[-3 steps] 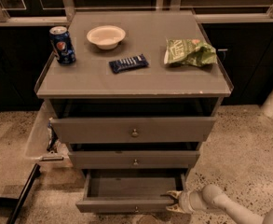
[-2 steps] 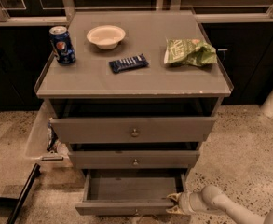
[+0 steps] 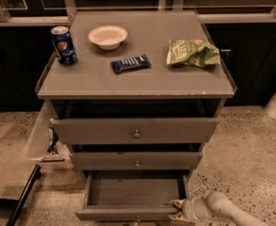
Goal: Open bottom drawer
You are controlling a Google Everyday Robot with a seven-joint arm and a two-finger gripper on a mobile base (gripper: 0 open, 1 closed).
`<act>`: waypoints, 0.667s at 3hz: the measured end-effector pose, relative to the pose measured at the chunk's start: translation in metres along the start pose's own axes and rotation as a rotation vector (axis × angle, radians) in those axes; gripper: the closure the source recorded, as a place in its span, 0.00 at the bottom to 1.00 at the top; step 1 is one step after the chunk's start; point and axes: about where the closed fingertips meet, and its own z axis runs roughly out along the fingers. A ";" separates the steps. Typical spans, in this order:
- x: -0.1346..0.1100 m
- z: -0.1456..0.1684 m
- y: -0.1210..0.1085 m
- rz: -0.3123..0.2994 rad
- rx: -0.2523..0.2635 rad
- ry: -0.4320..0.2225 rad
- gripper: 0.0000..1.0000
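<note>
Camera view, single frame.

Orientation: bottom drawer (image 3: 133, 192) sits at 6 o'clock in the frame, lowest of three in the grey cabinet (image 3: 137, 81). It is slid out toward 6 o'clock, toward the camera. Its front panel's long axis runs 9 to 3 o'clock, level with the floor. The box behind it reaches back toward 12 o'clock under the middle drawer (image 3: 136, 160).

Appearance: grey wood, thin side walls and a flat grey bottom, all exposed from above. The front panel is the slimmest of the three. A small round metal knob (image 3: 137, 217) sits at its centre, just above the frame's lower edge. It projects further than the middle drawer and the top drawer (image 3: 135, 132), which are each out only a little.

Gripper (image 3: 176, 210): at 5 o'clock in the frame, right against the drawer's front right corner, at the 3 o'clock end of the front panel. The pale arm (image 3: 222, 210) comes in from 4 o'clock. Jaw state: slightly open, not clenched on the panel; cannot tell whether opening.

Cabinet top: soda can (image 3: 63, 44) at 10 o'clock, white bowl (image 3: 108, 36) at 11 o'clock, dark snack bar (image 3: 130, 63) near centre, green chip bag (image 3: 192, 52) at 2 o'clock. Speckled floor (image 3: 250, 145) lies around the cabinet.
</note>
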 end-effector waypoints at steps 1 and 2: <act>0.000 0.000 0.000 0.000 0.000 0.000 0.58; 0.000 0.000 0.000 0.000 0.000 0.000 0.35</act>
